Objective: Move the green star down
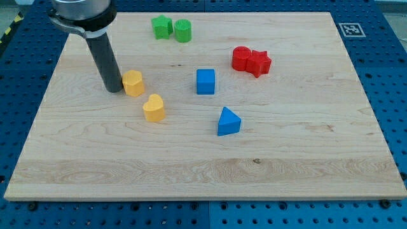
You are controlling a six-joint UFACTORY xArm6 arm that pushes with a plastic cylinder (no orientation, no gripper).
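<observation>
No readable writing, only a black-and-white square marker off the worktop top-right corner, far right of my tip. The tool was a plain rod with nothing to spread or pinch, its tip touching the left side of the yellow hexagon block. The green star, small and bright green, sat up-right of the tip near the top edge, touching the green cylinder, with bare wood below it down to the blue cube.
</observation>
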